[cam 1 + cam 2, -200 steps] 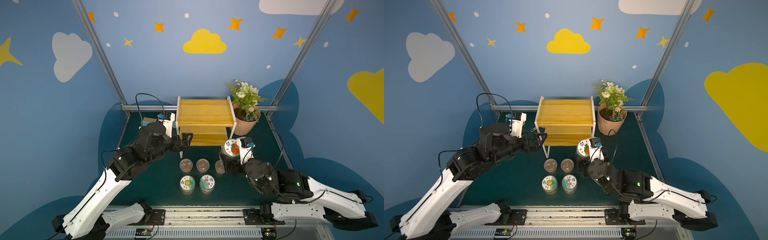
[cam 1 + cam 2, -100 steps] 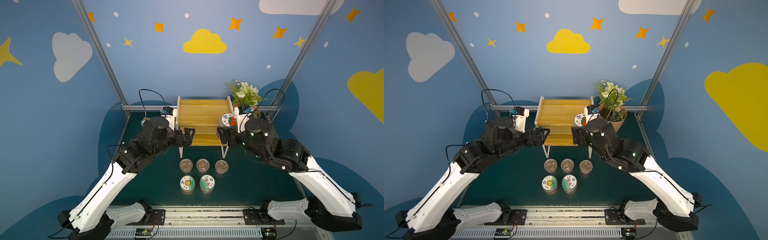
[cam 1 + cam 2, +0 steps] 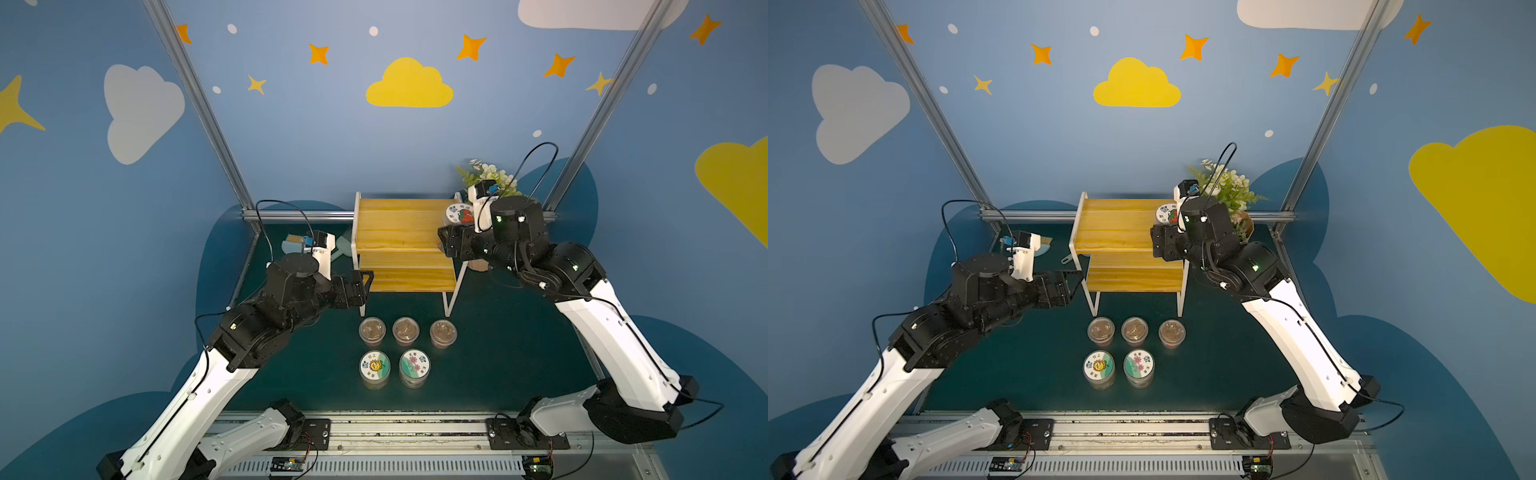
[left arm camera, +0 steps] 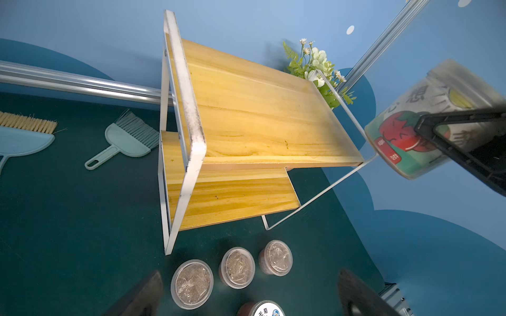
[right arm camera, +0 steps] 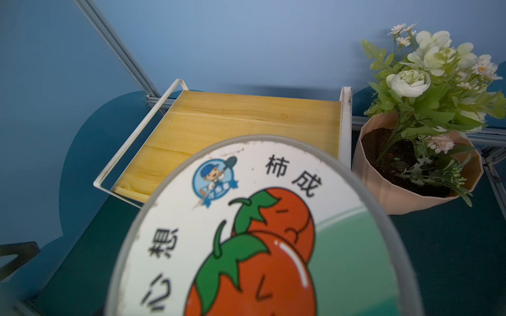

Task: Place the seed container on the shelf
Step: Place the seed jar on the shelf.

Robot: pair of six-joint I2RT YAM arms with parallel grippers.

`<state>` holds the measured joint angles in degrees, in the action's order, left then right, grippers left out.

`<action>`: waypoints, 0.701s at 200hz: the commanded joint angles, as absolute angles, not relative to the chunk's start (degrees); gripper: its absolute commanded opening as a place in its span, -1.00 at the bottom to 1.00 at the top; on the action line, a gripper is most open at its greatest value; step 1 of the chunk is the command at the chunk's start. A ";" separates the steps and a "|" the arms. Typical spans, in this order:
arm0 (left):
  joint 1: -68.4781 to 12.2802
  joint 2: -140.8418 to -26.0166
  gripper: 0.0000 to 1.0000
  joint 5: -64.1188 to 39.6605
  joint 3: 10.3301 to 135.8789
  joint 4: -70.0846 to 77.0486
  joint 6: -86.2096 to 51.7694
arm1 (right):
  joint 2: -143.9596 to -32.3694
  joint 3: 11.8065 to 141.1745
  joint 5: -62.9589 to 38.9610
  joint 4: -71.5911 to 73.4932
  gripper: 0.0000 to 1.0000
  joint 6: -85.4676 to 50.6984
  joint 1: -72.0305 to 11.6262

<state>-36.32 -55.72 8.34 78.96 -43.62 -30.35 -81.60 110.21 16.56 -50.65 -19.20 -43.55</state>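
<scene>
Beside the shelf [image 5: 246, 120], a flower pot [image 5: 405, 191]; before it, five jars [image 3: 406, 330]

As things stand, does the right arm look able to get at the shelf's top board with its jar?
Probably yes. The right gripper holds the tomato jar at the right end of the shelf; the top board is bare. Only the side rail stands between, and clearance is unclear.

Potted flowers [image 5: 421, 123], teal hand brush [image 4: 126, 139], perhaps a dustpan [image 4: 24, 139]

seed container [image 5: 246, 232] cropped, flowerpot [image 3: 1246, 222] mostly hidden
</scene>
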 commanded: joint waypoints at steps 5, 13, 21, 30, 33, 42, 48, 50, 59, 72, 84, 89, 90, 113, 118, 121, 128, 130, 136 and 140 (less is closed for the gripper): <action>-35.95 -54.96 0.99 8.13 78.62 -43.80 -30.85 | -83.61 113.03 13.91 -49.05 -0.06 -18.59 -42.41; -35.91 -54.77 0.99 8.24 78.36 -43.69 -30.89 | -84.48 113.57 13.84 -48.79 -0.06 -18.55 -42.26; -35.86 -54.69 0.99 8.26 78.14 -43.68 -30.97 | -85.23 114.09 13.92 -48.63 -0.06 -18.52 -42.13; -35.73 -54.64 0.99 8.26 77.96 -43.68 -30.98 | -86.11 114.70 14.15 -48.60 -0.06 -18.54 -41.93; -35.73 -54.63 0.99 8.24 77.89 -43.68 -31.02 | -86.37 114.80 14.29 -48.61 -0.06 -18.54 -41.79; -35.68 -54.62 0.99 8.25 77.79 -43.88 -31.08 | -87.06 115.05 14.58 -48.57 -0.06 -18.61 -41.57; -35.60 -54.58 0.99 8.24 77.71 -43.88 -31.20 | -87.42 115.05 14.80 -48.60 -0.06 -18.67 -41.42; -35.60 -54.58 0.99 8.19 77.70 -43.86 -31.18 | -87.49 114.96 14.91 -48.67 -0.06 -18.71 -41.34; -35.64 -54.41 0.99 8.23 77.61 -43.94 -31.19 | -87.93 114.81 15.47 -48.61 -0.07 -18.62 -41.21; -35.58 -54.24 0.99 8.41 77.45 -44.04 -31.11 | -88.33 114.32 16.51 -48.55 -0.08 -18.32 -41.00; -35.41 -54.05 0.99 8.57 77.35 -44.20 -31.02 | -88.46 113.47 17.19 -48.04 -0.09 -18.11 -40.71; -35.35 -54.00 1.00 8.61 77.34 -44.29 -30.89 | -88.50 113.11 17.16 -47.74 -0.09 -18.09 -40.42; -35.34 -53.98 1.00 8.61 77.34 -44.29 -30.92 | -88.46 113.02 17.15 -47.69 -0.09 -18.10 -40.38; -35.00 -54.04 0.99 8.50 77.17 -44.47 -30.85 | -88.46 111.39 16.52 -45.87 -0.09 -17.50 -39.77; -35.06 -54.06 0.99 8.44 77.11 -44.47 -30.81 | -88.62 111.15 16.53 -45.72 -0.09 -17.49 -39.66; -34.91 -54.04 0.99 8.39 77.08 -44.47 -30.83 | -88.60 111.06 16.52 -45.61 -0.09 -17.47 -39.58; -34.95 -54.16 0.99 8.28 77.08 -44.52 -30.83 | -88.77 110.84 16.48 -45.40 -0.09 -17.33 -39.32; -34.91 -54.17 0.99 8.22 77.08 -44.48 -30.78 | -88.81 110.77 16.49 -45.32 -0.09 -17.21 -39.32; -34.80 -54.26 0.99 8.10 77.01 -44.48 -30.77 | -88.90 110.45 16.47 -45.07 -0.09 -17.04 -39.22; -34.80 -54.31 0.99 8.09 77.07 -44.47 -30.84 | -88.87 110.09 16.52 -44.81 -0.09 -16.97 -39.13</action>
